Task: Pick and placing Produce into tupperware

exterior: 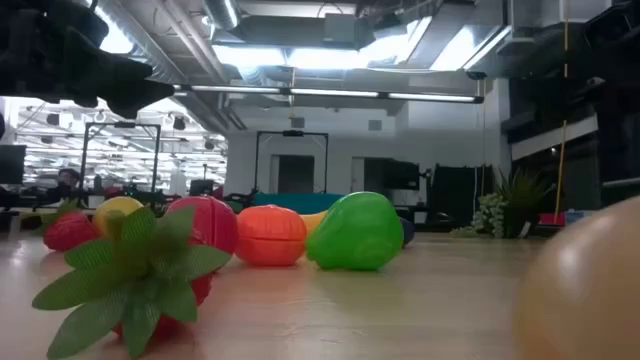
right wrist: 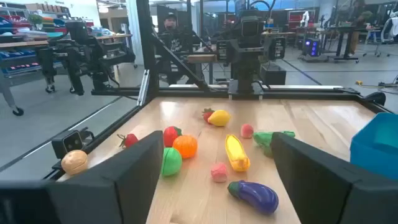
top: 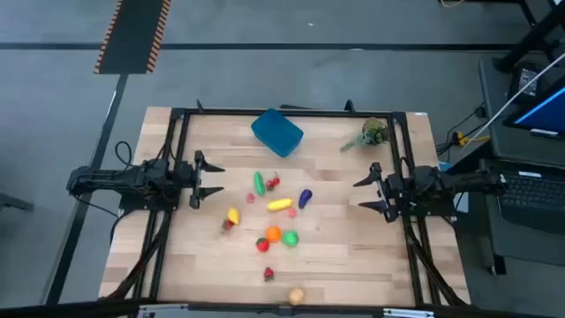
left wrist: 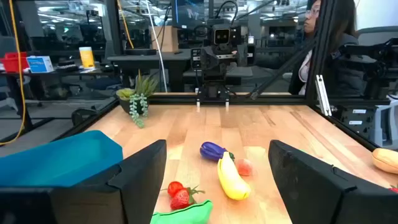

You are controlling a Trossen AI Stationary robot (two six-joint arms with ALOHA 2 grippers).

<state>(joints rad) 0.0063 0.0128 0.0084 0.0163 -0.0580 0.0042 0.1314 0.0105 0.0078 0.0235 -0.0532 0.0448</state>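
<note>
both the left gripper (top: 208, 178) and right gripper (top: 365, 192) stand open and empty at the table sides. advance the right gripper to the purple eggplant (top: 305, 198), straddle it squarely, then carry it to the far blue tupperware (top: 276, 132).

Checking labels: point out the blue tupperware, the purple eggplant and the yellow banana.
blue tupperware (top: 277, 132): high view, middle of its top.
purple eggplant (right wrist: 255, 195): right wrist view, middle of its body.
yellow banana (left wrist: 232, 179): left wrist view, middle of its curved body.
</note>
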